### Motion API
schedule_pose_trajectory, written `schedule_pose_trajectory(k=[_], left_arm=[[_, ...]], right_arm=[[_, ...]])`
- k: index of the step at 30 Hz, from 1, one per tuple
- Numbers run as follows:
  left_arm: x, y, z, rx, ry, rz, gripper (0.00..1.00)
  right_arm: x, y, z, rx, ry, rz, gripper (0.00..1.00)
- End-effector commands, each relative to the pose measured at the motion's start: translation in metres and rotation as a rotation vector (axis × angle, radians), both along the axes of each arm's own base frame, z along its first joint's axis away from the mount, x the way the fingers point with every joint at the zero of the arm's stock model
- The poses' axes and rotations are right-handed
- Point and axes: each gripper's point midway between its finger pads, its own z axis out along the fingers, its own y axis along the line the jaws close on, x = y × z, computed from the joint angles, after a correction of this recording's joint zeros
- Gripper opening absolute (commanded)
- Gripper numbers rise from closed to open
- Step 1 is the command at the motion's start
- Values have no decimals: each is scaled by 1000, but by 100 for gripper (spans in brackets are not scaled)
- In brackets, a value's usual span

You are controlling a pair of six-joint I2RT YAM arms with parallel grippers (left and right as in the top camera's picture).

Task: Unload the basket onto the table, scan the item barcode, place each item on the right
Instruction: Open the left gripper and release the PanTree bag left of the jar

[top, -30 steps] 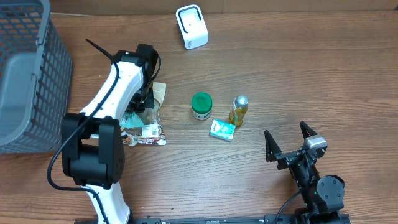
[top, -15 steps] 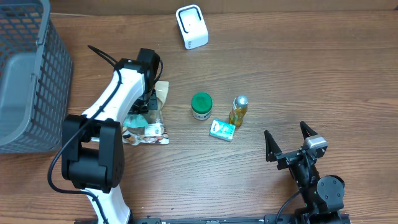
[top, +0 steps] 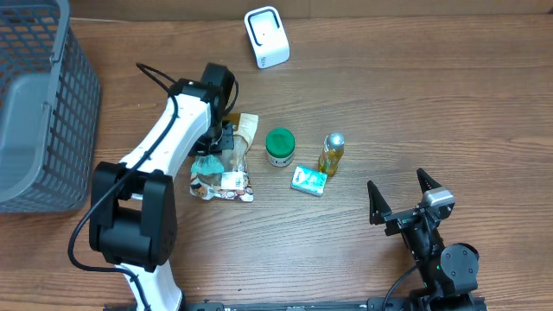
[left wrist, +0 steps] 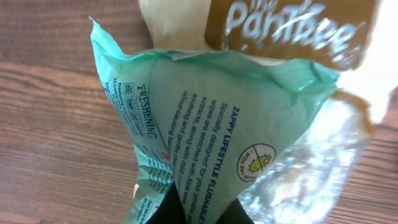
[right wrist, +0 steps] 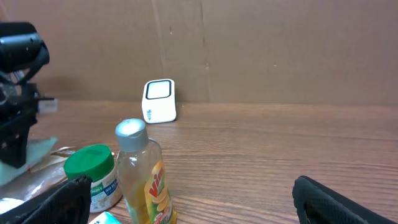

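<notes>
From overhead, your left gripper (top: pixel 221 143) is down on a heap of soft packs left of the middle of the table (top: pixel 449 95). It is pinched shut on the teal wipes pack (top: pixel 206 164), which is the item to scan. A snack bag (top: pixel 243 130) lies touching the pack, so a lift could drag the bag along. The scanner (top: pixel 266 36) stands well apart at the far edge. On the way there a thin grip on loose film could slip and drop the pack. The jar (top: pixel 279 147), the bottle (top: pixel 331 154) and the small box (top: pixel 308 180) sit just to the right, so a wide swing could knock the bottle over. Your right gripper (top: pixel 402 203) hangs near the front edge with its jaws spread wide and nothing in them.

In the left wrist view, the dark fingertips (left wrist: pixel 231 214) clamp only a bottom corner of the wipes pack (left wrist: pixel 211 124). The pack bunches into a crumpled peak, and no barcode shows on this face. Creased film could fold over the code or turn it away from the scanner, spoiling the read. The snack bag (left wrist: pixel 292 37) presses against it from behind.

In the right wrist view, the bottle (right wrist: pixel 140 177) stands upright beside the jar (right wrist: pixel 93 174), with the scanner (right wrist: pixel 158 101) beyond. The spread fingers (right wrist: pixel 68 199) are close to the bottle, so keep this arm clear of it.
</notes>
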Motion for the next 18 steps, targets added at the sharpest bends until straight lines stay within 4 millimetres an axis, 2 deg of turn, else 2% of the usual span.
schedule_pose_trajectory(k=[1, 11, 15, 18], left_arm=[[13, -14, 29, -65, -84, -14, 6], [16, -29, 14, -53, -79, -52, 8], [7, -25, 2, -20, -22, -56, 11], [5, -17, 1, 24, -12, -53, 13]], right_arm=[[1, -2, -2, -4, -2, -12, 100], [1, -2, -2, -4, -2, -12, 100], [1, -2, -2, -4, -2, -12, 100], [1, -2, -2, -4, -2, -12, 100]])
